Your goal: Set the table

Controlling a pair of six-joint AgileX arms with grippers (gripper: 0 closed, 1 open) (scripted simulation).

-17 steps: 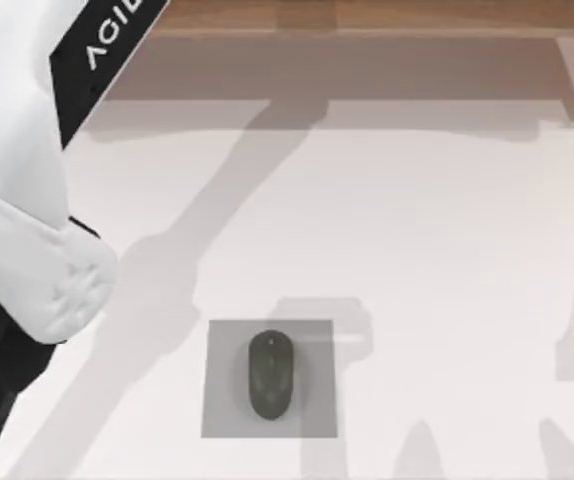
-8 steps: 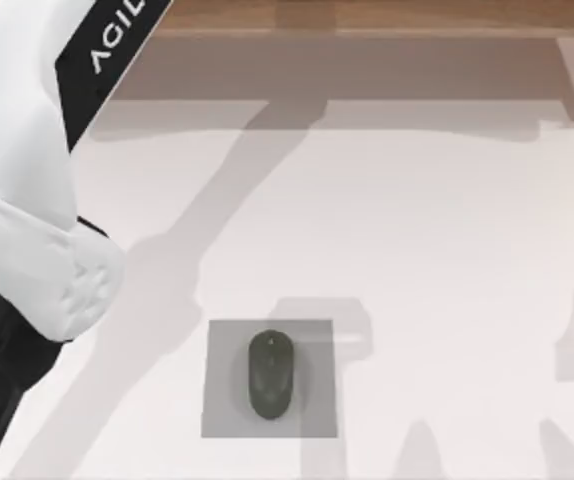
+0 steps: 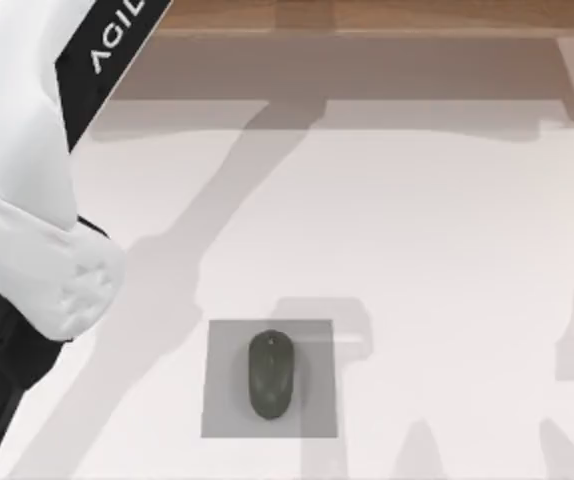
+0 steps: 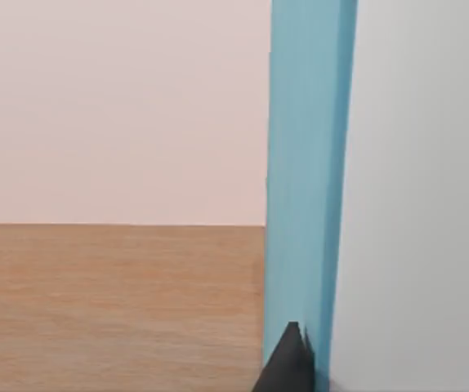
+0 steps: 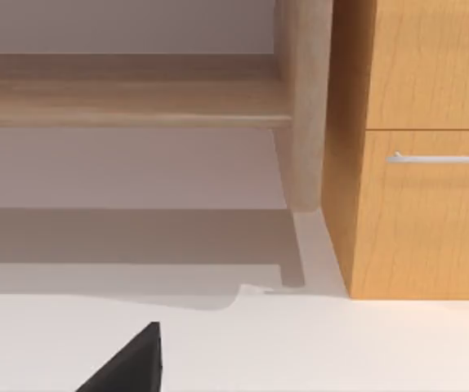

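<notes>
White table (image 3: 417, 230) spans the top view, dark computer mouse (image 3: 271, 374) centred on grey pad (image 3: 222, 345) at lower centre, likely for reach; left arm (image 3: 27, 200) looms upper left, finger state cannot tell.

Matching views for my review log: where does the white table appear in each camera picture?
Top view: the table spans nearly the whole picture, below the wooden frame.
Right wrist view: the table is the white band along the lower edge.
Left wrist view: I cannot tell whether the pale surface beside the blue strip is it.
Shared landmark: the wooden frame, seen from top and right wrist.
</notes>
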